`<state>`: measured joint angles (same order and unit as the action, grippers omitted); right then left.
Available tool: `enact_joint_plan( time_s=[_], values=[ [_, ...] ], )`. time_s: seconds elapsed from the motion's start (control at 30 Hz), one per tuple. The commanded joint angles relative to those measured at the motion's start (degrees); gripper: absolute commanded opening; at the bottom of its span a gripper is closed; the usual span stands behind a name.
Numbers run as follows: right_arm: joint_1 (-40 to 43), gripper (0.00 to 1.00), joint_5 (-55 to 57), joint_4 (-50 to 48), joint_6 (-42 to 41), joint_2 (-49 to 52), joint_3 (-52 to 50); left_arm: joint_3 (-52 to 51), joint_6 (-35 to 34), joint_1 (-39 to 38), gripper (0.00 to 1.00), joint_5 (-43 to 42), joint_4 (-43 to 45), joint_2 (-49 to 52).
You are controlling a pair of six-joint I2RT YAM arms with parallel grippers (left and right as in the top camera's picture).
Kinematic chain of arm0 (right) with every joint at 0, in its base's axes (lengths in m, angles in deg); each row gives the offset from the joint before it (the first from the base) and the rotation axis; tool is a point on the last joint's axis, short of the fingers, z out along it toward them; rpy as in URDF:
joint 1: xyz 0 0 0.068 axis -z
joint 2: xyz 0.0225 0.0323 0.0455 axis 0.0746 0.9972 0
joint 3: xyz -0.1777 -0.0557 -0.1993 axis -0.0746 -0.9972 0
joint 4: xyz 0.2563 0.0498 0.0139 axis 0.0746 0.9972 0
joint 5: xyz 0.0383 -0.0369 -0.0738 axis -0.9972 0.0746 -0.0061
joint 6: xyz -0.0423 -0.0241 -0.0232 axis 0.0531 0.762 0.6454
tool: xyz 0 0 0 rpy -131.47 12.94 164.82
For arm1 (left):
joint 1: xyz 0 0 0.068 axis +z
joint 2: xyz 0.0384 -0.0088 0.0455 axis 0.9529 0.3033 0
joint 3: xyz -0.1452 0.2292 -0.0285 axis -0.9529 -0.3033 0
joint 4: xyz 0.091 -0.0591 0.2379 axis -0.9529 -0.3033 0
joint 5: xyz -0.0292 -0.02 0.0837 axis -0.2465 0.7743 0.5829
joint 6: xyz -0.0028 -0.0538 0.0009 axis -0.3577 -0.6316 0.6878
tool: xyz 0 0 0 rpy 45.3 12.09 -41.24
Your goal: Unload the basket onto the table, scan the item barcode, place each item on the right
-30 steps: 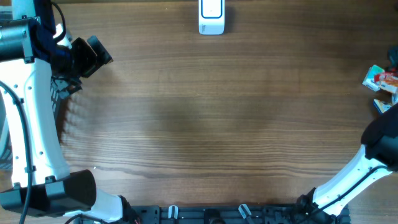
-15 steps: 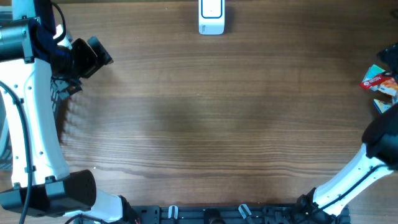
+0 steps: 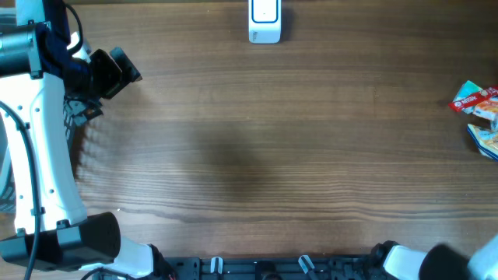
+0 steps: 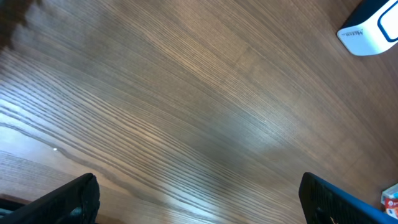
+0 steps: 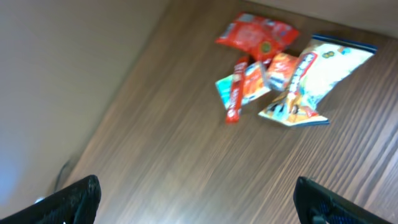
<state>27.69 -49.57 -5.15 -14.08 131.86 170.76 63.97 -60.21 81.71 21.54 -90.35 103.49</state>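
**Wood-grain table, packets heaped at the right edge, both grippers agape**

Brown grain runs the length of the table [image 3: 257,155]. A white scanner [image 3: 264,22] with blue trim sits at the middle of the far edge, and it shows again in the top right corner of the left wrist view. The snack packets [image 3: 478,113] lie in a loose heap against the right edge, well apart from the scanner, with a wide stretch of table top between them.

The right wrist camera shows the heap more fully (though the picture is blurred). A red packet [image 5: 256,34] lies at the back and a teal packet [image 5: 239,90] with a red stripe lies in front of it. A white and blue pouch [image 5: 323,68] is to one side, and an orange piece is tucked between them, all overlapping. I cannot make out a barcode on any of them.

The right gripper [image 5: 199,202] hangs above the wood short of the heap, its fingers spread wide and grasping nothing. The left gripper [image 4: 199,199] is likewise released, over the left part of the table and far from the packets. The white left arm [image 3: 47,155] runs down the left edge. A piece of the right arm [image 3: 408,260] shows at the bottom right corner.
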Motion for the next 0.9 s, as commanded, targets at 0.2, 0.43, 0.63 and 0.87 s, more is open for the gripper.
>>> enact_joint_plan(
  time_s=[0.2, 0.43, 0.63, 0.87],
  values=[
    [-9.7, 1.00, -13.2, 4.4, 6.6, -17.5, -9.3, -0.4, 0.7, -0.3, 1.00, -0.9, 0.0, 0.3],
    [-13.4, 1.00, -16.9, 10.1, 3.3, -22.7, -22.3, -0.4, 0.7, -0.3, 1.00, -0.8, 0.4, 0.3],
    [-13.4, 1.00, -16.6, 11.9, -8.5, -20.7, -27.4, -0.4, 0.7, -0.3, 1.00, -0.8, 0.4, 0.3],
    [-13.2, 1.00, -6.2, 5.7, -8.5, -14.7, -27.4, -0.4, 0.7, -0.3, 1.00, -0.8, 0.4, 0.3]
  ],
)
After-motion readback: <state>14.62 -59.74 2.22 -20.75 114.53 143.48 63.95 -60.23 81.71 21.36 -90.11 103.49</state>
